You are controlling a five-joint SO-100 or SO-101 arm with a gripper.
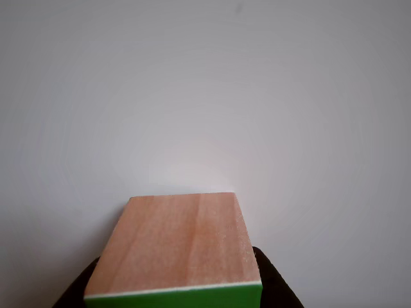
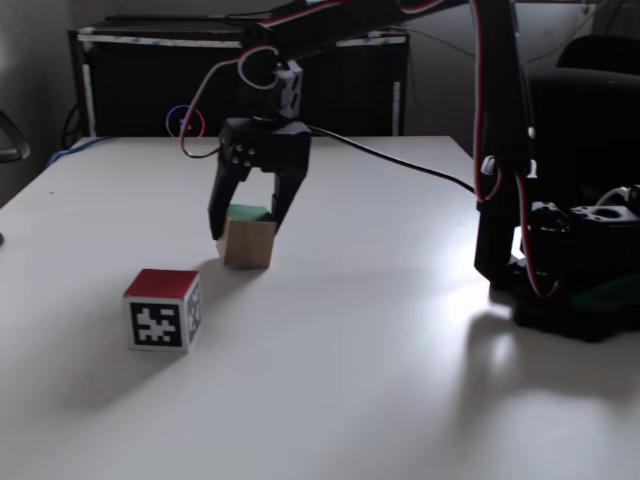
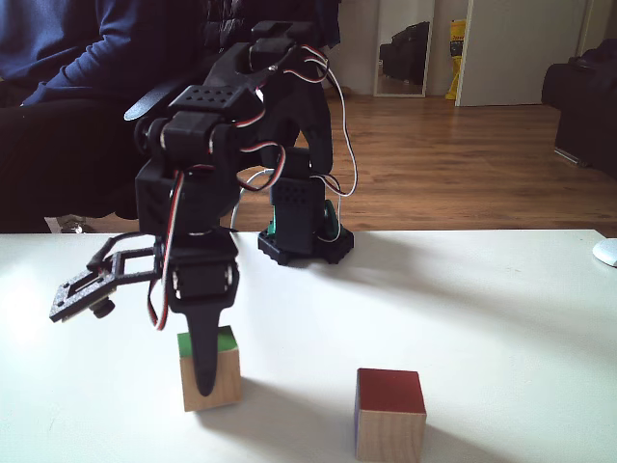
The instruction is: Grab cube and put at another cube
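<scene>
The cube [image 2: 248,243] is light wood with a green top face and rests on the white table [image 2: 380,380]. My gripper [image 2: 247,232] is closed on it, with one black finger on each side of it. In another fixed view a finger [image 3: 202,371] crosses the front of the cube [image 3: 224,371]. The other view looks along the cube's wooden face [image 1: 173,247], green edge nearest, with black fingertips low on both sides. The other cube [image 2: 163,310], red on top with a black-and-white marker face, stands apart at the front left; from the opposite side this other cube [image 3: 389,413] shows red over wood.
The arm's base [image 2: 570,290] is clamped at the table's right in a fixed view, with cables running from it. A seated person [image 3: 58,96] is behind the table's far edge. A white object [image 3: 605,253] lies at the right border.
</scene>
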